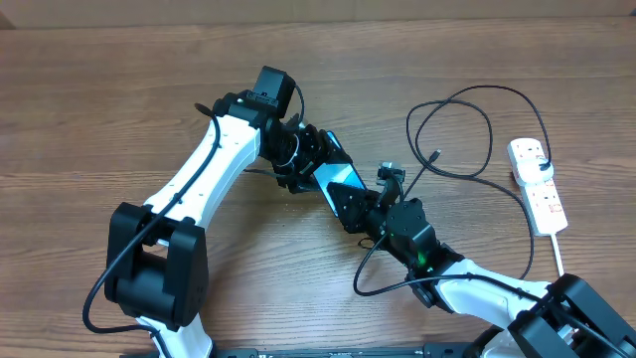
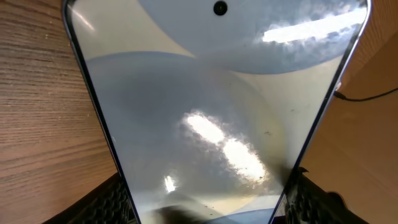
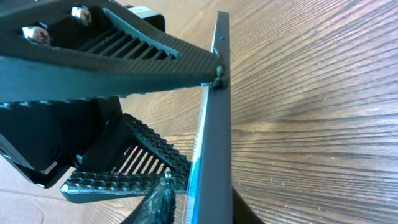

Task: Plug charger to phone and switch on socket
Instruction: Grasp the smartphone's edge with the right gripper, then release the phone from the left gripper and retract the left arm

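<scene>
Phone (image 1: 333, 179) held mid-desk (image 1: 99, 99), long axis running 10 to 4 o'clock, left gripper (image 1: 301, 159) clamped on the 10 o'clock end, right gripper (image 1: 370, 202) at the other, grip unclear, while the charger (image 1: 436, 156) tip lies at 3 o'clock, nearer the right arm.

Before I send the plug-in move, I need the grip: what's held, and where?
The phone, pinched across its long edges by the left claw. The right claw meets its other end; grip unclear.
</scene>
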